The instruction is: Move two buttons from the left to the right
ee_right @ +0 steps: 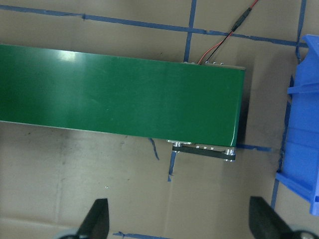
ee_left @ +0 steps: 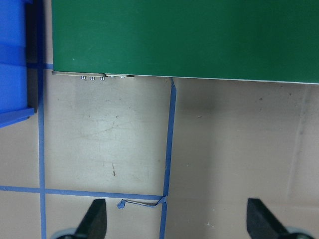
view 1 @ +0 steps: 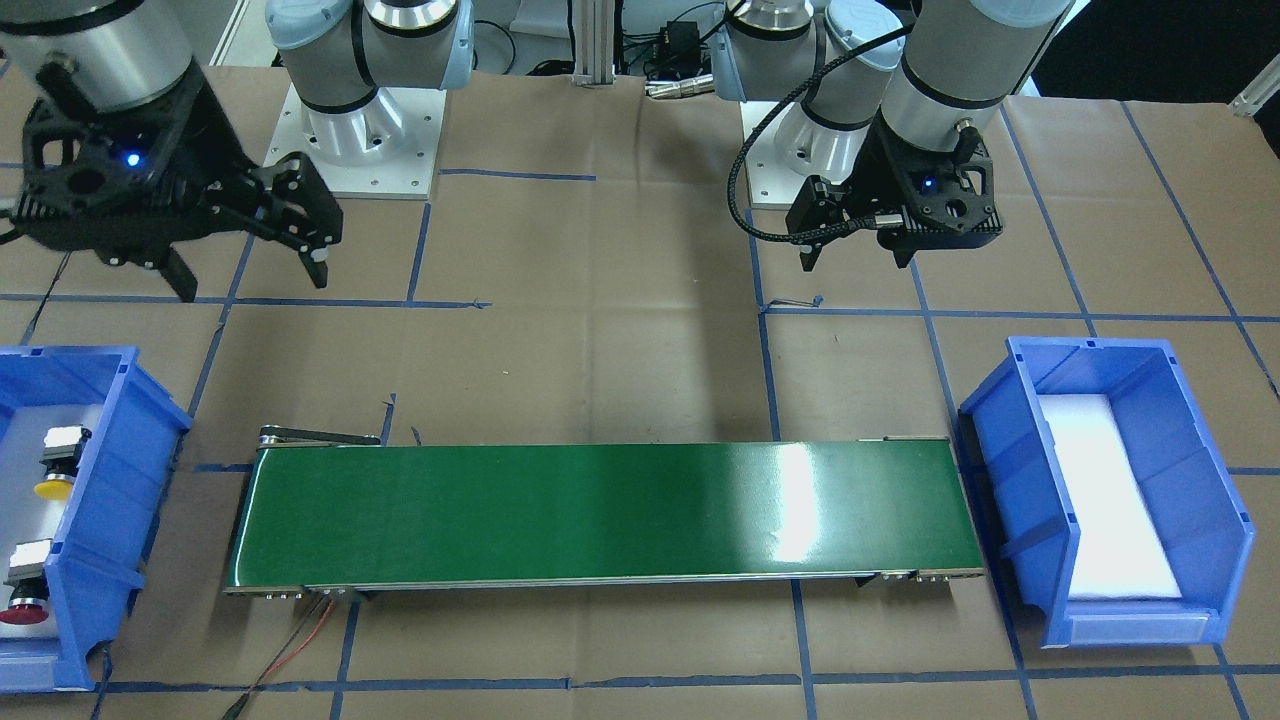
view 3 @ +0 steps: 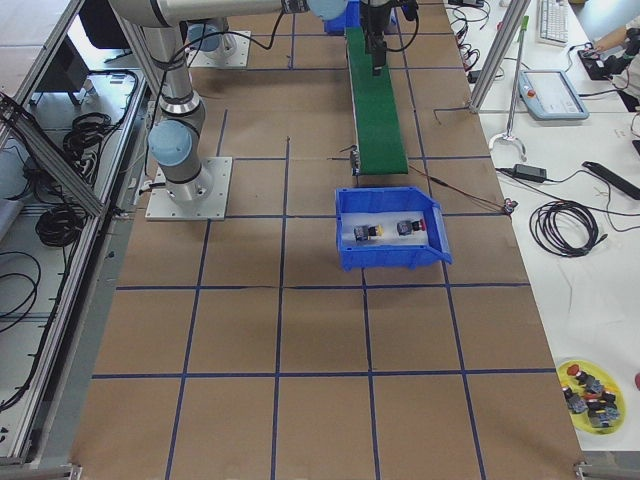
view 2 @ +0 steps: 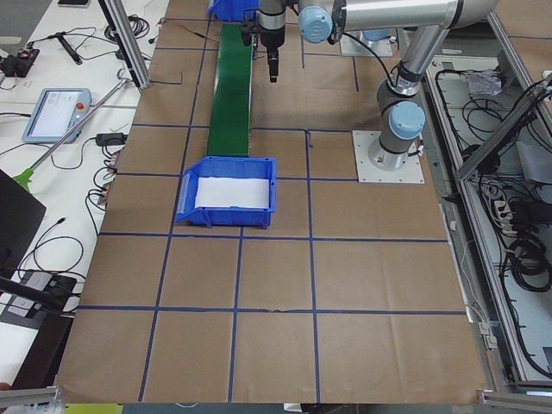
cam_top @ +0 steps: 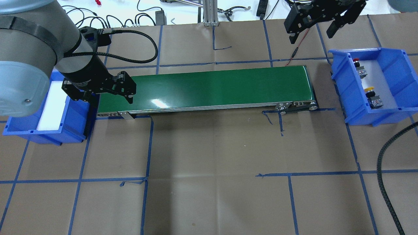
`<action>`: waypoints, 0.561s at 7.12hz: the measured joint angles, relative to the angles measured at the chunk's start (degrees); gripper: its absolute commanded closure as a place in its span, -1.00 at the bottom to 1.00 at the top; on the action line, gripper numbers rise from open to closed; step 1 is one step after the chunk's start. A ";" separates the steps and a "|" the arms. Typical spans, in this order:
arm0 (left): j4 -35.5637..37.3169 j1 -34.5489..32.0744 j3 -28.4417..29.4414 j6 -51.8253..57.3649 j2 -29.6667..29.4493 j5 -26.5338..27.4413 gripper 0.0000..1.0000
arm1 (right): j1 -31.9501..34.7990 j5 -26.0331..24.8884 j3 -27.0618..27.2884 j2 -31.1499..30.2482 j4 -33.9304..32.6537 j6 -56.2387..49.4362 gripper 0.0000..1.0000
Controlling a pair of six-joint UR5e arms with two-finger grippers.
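Note:
The yellow-capped button [cam_top: 371,94] and the red-capped button [cam_top: 358,68] lie in the blue bin [cam_top: 392,62] at the table's right end. In the front view they are the yellow button [view 1: 57,465] and the red button [view 1: 25,590], both on white foam. My right gripper [cam_top: 310,34] hangs open and empty above the far end of the conveyor, beside that bin; its fingertips [ee_right: 94,221] are spread wide. My left gripper [cam_top: 109,99] is open and empty over the table beside the conveyor's left end, fingertips [ee_left: 94,221] wide apart.
A green conveyor belt [view 1: 600,510] runs between the two bins. The left blue bin [cam_top: 75,117] holds only white foam [cam_top: 52,104]. Red and black wires [ee_right: 224,42] lead off the belt's right end. Blue tape lines grid the brown table.

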 measured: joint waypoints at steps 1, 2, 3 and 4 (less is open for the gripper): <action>-0.01 0.00 0.00 0.02 0.00 0.00 -0.99 | 0.82 0.05 3.21 -2.82 -0.06 1.84 -1.00; -0.04 0.00 0.00 0.06 0.00 0.00 -0.99 | 0.98 0.18 6.79 -5.85 -0.81 2.63 -1.00; -0.07 0.00 0.00 0.08 0.00 0.00 -0.99 | 0.85 0.28 9.51 -7.94 -1.83 2.92 -1.00; -0.07 0.00 0.00 0.08 0.00 0.00 -0.99 | 0.76 0.30 10.91 -8.81 -2.54 3.04 -1.00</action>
